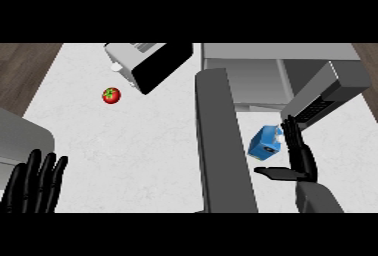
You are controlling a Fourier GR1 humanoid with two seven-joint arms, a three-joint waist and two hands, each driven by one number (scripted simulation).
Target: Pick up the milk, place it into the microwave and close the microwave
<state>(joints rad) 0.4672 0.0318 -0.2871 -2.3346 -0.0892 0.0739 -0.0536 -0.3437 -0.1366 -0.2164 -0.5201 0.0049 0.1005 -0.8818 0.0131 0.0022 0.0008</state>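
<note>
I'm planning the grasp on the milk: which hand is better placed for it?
The right hand: it is open right beside the milk, in front of the open microwave. The left hand rests far across the counter.

Matt white speckled stone counter [148, 150], glossy red tomato [111, 95], brown wood floor [22, 65], matt black hand [299, 150]

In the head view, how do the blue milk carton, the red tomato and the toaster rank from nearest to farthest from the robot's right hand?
Measured from the right hand:
1. Blue milk carton, right beside the hand, between it and the open microwave door.
2. Silver toaster with a black side, at the counter's far edge, left of the microwave.
3. Small red tomato, farther left on the white counter.
</note>
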